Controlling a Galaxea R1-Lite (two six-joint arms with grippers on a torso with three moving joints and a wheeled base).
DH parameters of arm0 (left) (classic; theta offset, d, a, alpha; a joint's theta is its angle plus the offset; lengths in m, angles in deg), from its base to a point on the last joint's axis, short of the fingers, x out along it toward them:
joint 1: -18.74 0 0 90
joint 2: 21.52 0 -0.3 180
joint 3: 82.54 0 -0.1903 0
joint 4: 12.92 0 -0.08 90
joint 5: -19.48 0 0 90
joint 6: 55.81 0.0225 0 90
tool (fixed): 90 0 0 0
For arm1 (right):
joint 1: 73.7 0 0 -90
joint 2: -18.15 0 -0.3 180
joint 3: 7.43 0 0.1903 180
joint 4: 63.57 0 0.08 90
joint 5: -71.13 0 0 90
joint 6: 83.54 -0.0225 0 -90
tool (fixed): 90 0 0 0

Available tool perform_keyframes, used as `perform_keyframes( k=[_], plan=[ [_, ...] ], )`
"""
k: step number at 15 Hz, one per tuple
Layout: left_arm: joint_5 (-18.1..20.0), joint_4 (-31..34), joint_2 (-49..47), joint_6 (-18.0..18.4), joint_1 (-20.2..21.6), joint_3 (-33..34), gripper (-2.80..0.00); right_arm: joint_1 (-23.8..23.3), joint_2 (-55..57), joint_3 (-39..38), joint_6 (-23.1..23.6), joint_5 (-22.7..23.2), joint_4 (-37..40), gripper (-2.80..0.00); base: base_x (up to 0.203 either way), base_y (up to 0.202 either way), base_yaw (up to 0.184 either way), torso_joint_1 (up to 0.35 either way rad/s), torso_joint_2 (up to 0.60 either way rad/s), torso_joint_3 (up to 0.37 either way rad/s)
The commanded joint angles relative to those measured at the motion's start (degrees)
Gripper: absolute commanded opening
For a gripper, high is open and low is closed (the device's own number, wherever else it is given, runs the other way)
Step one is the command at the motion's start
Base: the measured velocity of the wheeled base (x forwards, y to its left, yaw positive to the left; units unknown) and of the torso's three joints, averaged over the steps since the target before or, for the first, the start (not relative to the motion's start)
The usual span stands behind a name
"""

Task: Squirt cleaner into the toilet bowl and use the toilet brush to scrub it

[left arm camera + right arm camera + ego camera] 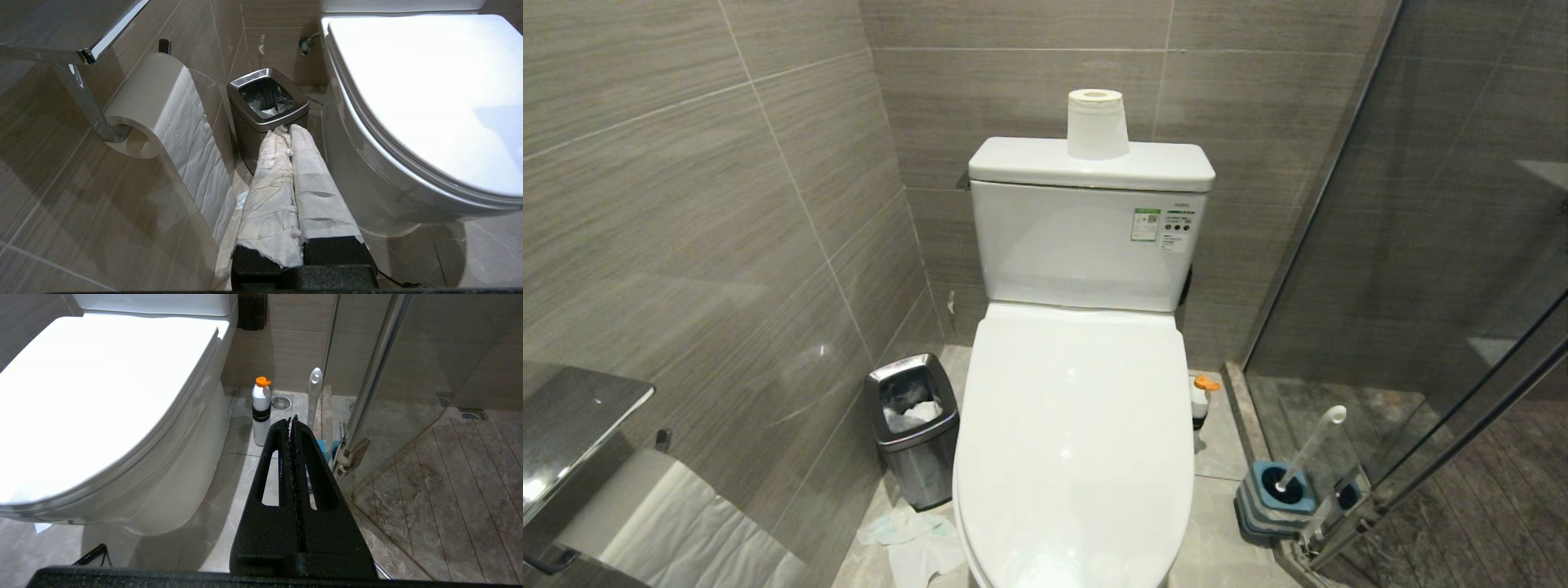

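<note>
Right tool (292, 418), clenched empty, hides the toilet brush (315, 390) holder; left likewise clenched.

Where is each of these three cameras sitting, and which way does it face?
Head view: high on the robot, looking down at the closed toilet lid; no arm shows.
Left wrist view: behind the left end effector, paper-wrapped fingers together, facing the steel bin.
Right wrist view: behind the right end effector, shut, facing the cleaner bottle and toilet brush handle.
Shared: all three show the lid.
</note>
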Motion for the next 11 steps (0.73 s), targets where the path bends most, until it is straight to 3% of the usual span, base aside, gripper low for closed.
perform_keyframes(
  k=[1,11],
  plan=[
    [0.02,0.0,-0.09,0.09,0.02,0.0,-2.8,-0.04,0.0,0.0,-0.01,-0.01,0.0,-2.8,0.0,0.0,0.0,0.0,0.0,0.0],
    [0.02,0.0,-0.09,0.0,0.02,0.0,-2.8,0.04,0.0,0.0,-0.1,-0.01,0.02,-2.8,0.0,0.0,0.0,0.0,0.0,0.0]
  ],
)
